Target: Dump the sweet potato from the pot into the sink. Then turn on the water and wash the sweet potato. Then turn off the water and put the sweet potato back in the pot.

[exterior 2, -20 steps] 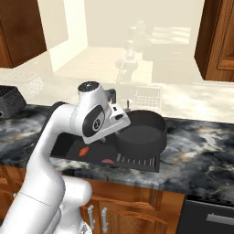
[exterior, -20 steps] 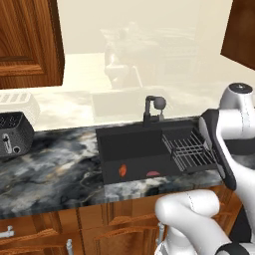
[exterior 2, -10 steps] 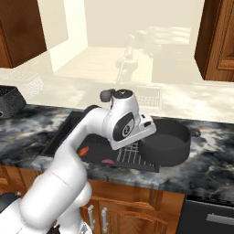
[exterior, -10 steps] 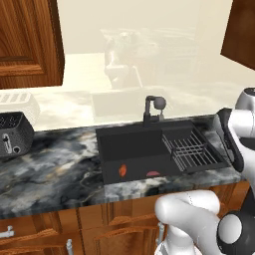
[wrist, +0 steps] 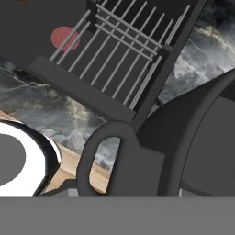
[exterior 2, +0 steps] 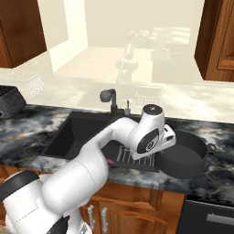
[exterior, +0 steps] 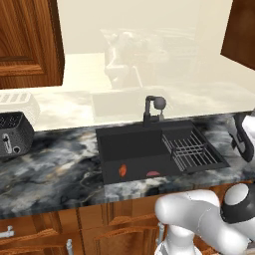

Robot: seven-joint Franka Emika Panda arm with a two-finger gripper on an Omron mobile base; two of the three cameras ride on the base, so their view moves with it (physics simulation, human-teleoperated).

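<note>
The gripper (exterior 2: 170,147) is clamping the pot (exterior 2: 183,157) by its handle, over the counter's (exterior: 60,169) front edge right of the sink (exterior: 130,145). The sweet potato (exterior: 123,170) is lying in the basin, at the front left.

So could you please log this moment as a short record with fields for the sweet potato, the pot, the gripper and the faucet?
sweet potato: lying on the floor of the sink, front left
pot: held over the counter right of the basin
gripper: shut on the pot's side handle
faucet: behind the basin, no water visible
wire rack: right half of the basin
</note>
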